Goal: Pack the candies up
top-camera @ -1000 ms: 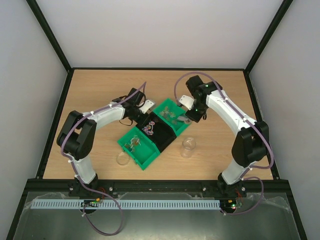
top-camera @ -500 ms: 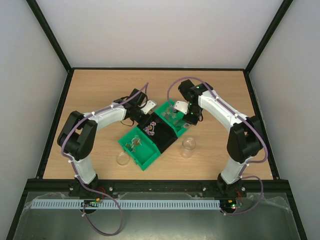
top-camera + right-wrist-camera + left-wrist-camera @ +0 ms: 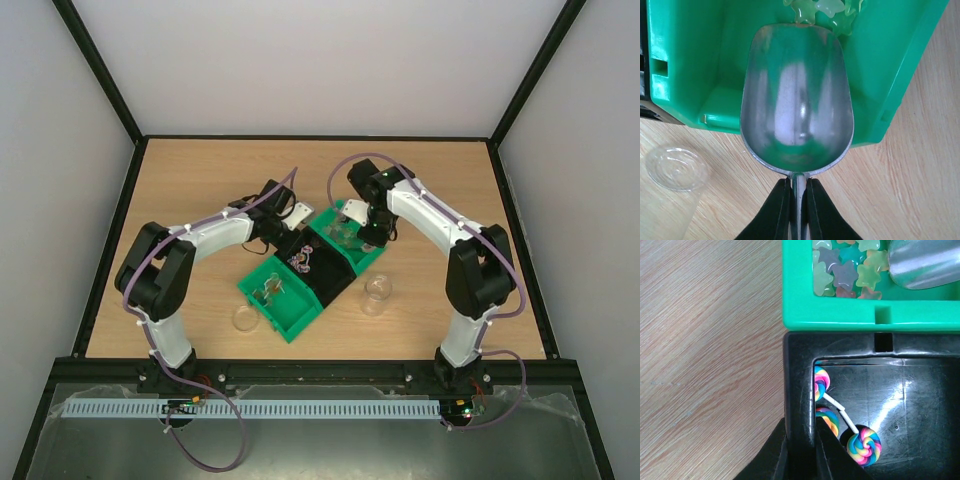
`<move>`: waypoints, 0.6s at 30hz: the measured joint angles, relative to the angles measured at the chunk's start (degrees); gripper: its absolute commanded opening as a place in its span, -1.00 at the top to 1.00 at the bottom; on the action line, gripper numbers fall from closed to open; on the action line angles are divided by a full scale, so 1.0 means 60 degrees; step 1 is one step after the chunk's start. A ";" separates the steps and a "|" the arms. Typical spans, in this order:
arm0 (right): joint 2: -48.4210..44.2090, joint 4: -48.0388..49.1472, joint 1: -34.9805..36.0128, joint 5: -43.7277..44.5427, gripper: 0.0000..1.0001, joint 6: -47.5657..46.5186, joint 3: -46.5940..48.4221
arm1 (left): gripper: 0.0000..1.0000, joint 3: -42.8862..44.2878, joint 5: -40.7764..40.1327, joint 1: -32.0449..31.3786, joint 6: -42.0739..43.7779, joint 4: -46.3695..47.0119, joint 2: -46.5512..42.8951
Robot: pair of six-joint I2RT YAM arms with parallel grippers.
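- Standing near the front edge of the wooden counter (image 3: 200, 180), left of the middle, is a clear cup (image 3: 245, 318), just beside the near corner of a green bin (image 3: 290, 310).
- That near green bin is holding a few small things, too small to make out from above.
- A black bin (image 3: 890, 400) is sitting next in the row, touching the green bin on each side of it.
- The left fingers (image 3: 779, 462) are clenching on the black bin's left wall, one finger outside it and one inside.
- Three rainbow lollipops (image 3: 864, 445) on white sticks are lying inside the black bin, close against the gripped wall.
- A second green bin (image 3: 800, 315) is butting against the black bin's far side.
- The candies (image 3: 845, 267), small translucent star shapes in green, orange, pink and purple, are lying heaped in this second green bin.
- A metal scoop (image 3: 797, 95) is hanging over the floor of that bin, its hollow facing up and its front lip lying at the edge of the heap.
- The right fingers (image 3: 777, 212) are grasping the scoop's thin handle, closed tight on either side of it.
- Another clear cup (image 3: 377, 293) is standing upright on the counter at the right, near the black bin and the second green bin but touching neither.
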 measured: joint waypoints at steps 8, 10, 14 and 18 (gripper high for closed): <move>-0.0896 0.1439 0.0000 -0.0142 0.97 0.0474 -0.1483 | 0.95 -0.0007 0.0026 0.0004 -0.0036 0.0000 0.0000; -0.1024 0.1738 0.0000 -0.0087 0.97 0.0535 -0.1719 | 0.95 -0.0004 0.0029 0.0004 -0.0029 0.0000 0.0000; -0.0918 0.3082 -0.0007 -0.0215 0.97 0.0783 -0.2164 | 0.95 -0.0007 0.0022 0.0011 -0.0025 0.0000 0.0000; -0.0852 0.4258 0.0000 -0.0499 0.97 0.0951 -0.2579 | 0.95 -0.0007 0.0004 0.0011 0.0004 0.0000 0.0004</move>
